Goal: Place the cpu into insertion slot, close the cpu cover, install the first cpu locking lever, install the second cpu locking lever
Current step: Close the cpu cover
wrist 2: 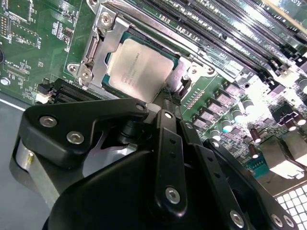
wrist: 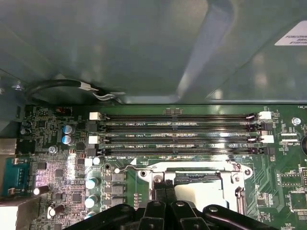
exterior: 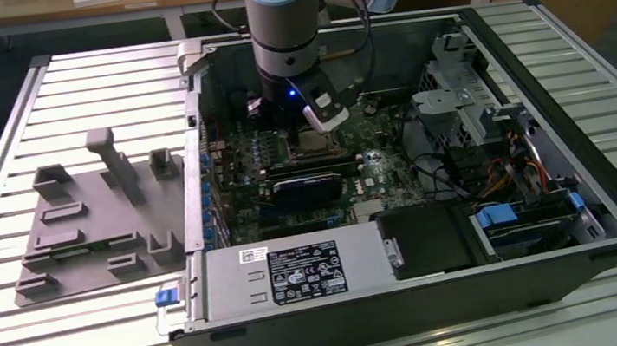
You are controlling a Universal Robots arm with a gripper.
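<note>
cpu (wrist 2: pixel 139 67) seated in insertion slot (wrist 2: pixel 88 62), gripper (wrist 2: pixel 168 99) at slot's rim just beside it, fingers apparently pressed together.

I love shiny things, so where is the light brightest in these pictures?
Second wrist view: glare whitens part of the motherboard, and the cpu gleams softly. First wrist view: pale reflections spread over the case wall. Exterior view: the slatted table shines brightly.

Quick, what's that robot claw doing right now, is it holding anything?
Gripper: jaws look closed, nothing visibly held; the tips sit at the edge of the cpu cover, beside the cpu.
</note>
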